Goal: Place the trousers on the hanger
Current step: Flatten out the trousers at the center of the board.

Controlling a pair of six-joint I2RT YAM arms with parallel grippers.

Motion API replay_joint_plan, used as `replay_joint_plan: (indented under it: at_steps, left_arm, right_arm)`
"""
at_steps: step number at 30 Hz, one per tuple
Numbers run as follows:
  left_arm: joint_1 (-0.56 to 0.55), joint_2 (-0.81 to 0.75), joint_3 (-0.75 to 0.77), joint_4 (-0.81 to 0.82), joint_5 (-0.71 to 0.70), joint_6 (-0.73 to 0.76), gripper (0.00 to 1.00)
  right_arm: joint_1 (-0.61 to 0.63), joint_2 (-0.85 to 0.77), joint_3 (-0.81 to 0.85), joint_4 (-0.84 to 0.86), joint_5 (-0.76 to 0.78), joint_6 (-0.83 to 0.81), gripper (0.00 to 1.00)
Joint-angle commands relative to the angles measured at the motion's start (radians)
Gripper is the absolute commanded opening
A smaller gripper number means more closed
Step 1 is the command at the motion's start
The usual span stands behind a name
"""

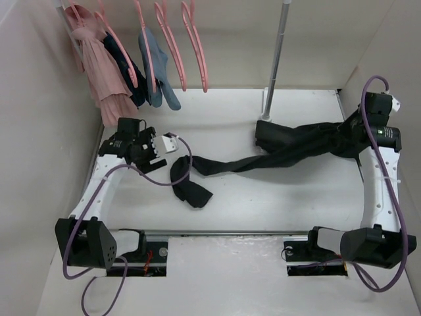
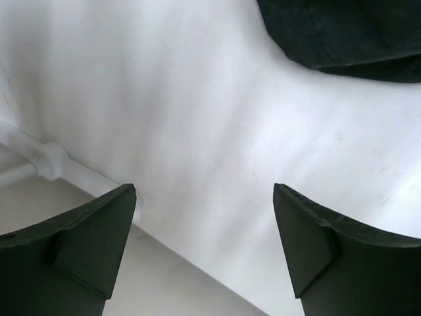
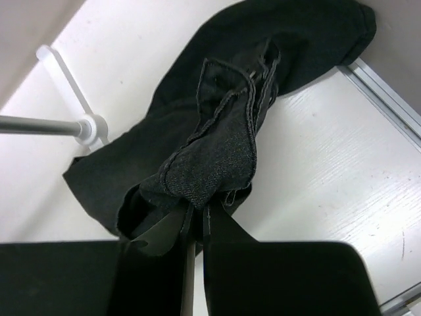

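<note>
Currently the trousers (image 1: 289,148) are clamped by the right pincer (image 3: 195,220); the left pincer (image 2: 204,194) is spread apart over the surface (image 2: 197,99).

Both arms are the same build: white link shells, black joint housings. Left arm (image 1: 99,185), right arm (image 1: 380,191). Base blocks are black; left base (image 1: 85,242) has a dotted vent grid on its side face, right base (image 1: 371,245) is angular. A loose purple cable (image 1: 190,157) runs along the left arm, a second purple cable (image 1: 376,78) along the right. Small green light (image 1: 383,130) on the right wrist. Left gripper (image 1: 173,142) has white/grey parts, its fingers (image 2: 85,243) are matte black wedges. Right fingers (image 3: 158,240) are thin black blades.
</note>
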Motion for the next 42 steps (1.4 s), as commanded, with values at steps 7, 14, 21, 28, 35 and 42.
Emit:
replay_joint_plan:
  at_steps: [7, 14, 21, 28, 35, 42]
  left_arm:
    - [-0.460, 0.022, -0.092, 0.018, 0.098, -0.271, 0.82]
    - [-0.638, 0.034, -0.282, 0.086, 0.098, -0.207, 0.85]
    - [-0.682, 0.137, -0.302, 0.259, 0.086, -0.173, 0.73]
    - [-0.609, 0.114, -0.263, 0.194, 0.064, -0.259, 0.00]
    - [-0.145, 0.004, 0.233, -0.037, 0.272, -0.532, 0.00]
    - [0.097, -0.084, 0.319, -0.089, 0.274, -0.769, 0.00]
  right_arm:
    - [-0.007, 0.044, 0.015, 0.064, -0.118, -0.061, 0.00]
    - [-0.007, 0.034, -0.016, 0.064, -0.109, -0.079, 0.00]
    - [-0.007, 0.014, -0.059, 0.075, -0.131, -0.089, 0.00]
    - [-0.007, -0.014, -0.059, 0.075, -0.092, -0.099, 0.00]
    - [-0.030, 0.021, -0.019, 0.075, -0.101, -0.118, 0.00]
    - [-0.127, 0.061, 0.082, 0.064, -0.123, -0.139, 0.00]
